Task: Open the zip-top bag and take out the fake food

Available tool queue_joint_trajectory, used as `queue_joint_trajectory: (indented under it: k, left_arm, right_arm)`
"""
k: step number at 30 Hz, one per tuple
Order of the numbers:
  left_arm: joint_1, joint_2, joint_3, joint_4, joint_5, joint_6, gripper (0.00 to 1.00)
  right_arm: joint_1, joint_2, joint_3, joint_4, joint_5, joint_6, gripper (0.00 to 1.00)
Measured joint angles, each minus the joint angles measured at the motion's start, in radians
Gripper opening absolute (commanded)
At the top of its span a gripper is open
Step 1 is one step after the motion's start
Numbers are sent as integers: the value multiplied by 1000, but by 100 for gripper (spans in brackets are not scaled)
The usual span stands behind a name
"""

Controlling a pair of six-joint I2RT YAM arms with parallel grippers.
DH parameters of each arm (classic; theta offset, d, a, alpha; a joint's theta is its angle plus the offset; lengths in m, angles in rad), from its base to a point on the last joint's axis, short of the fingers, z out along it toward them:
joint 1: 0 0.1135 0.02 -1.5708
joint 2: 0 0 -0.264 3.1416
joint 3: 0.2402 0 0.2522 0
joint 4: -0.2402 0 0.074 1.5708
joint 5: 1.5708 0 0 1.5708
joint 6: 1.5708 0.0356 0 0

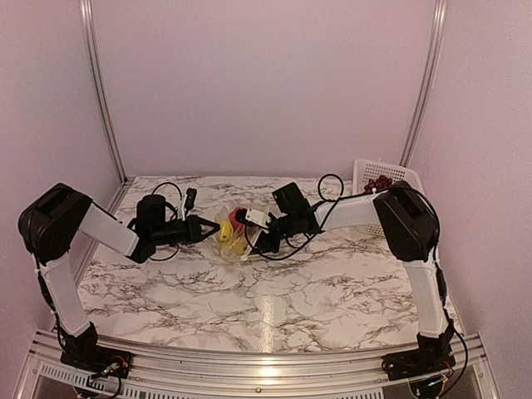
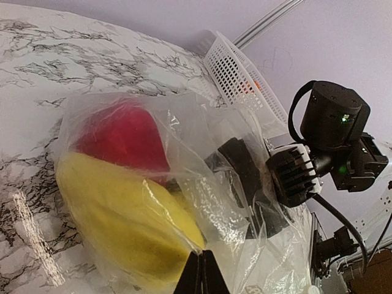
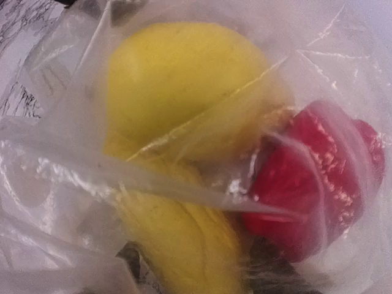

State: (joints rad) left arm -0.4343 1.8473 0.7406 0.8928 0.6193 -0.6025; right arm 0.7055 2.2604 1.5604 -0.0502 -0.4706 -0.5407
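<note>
The zip-top bag point(image 2: 202, 128) lies crosswise; left pincer point(image 2: 199, 260) clamped on its plastic; right pincer point(image 1: 265, 239), cannot tell.

Table point(image 1: 274, 303) — white marble-pattern top, grey veining, glossy finish. White lattice basket point(image 1: 366, 172) — stands upright at the table's far right corner. One aluminium post point(image 1: 104, 91) rises at the table's far left corner, and a second post point(image 1: 423, 83) at its far right. An aluminium rail point(image 1: 249, 364) runs along the table's near edge. Pale walls point(image 1: 266, 83) enclose the table's other three sides.

Pale pinkish walls point(image 1: 266, 83) enclose a white grey-veined marble table point(image 1: 208, 307) edged by aluminium rails point(image 1: 101, 91).
</note>
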Motion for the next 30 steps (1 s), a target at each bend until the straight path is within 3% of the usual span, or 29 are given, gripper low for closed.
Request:
queue_joint_trajectory:
  k: [5,12,30]
  left_arm:
    - [0,5,3,-1,0,0,0]
    - [1,14,12,-1,-2,0,0]
    - [63,15,-14,1,-90,-47,0]
  right_arm:
    - [3,-5,-16,-66,-51,-18,51]
    - [11,-48,-86,-86,-55,-9,25]
    - [0,-281,-280,-51,63,103,23]
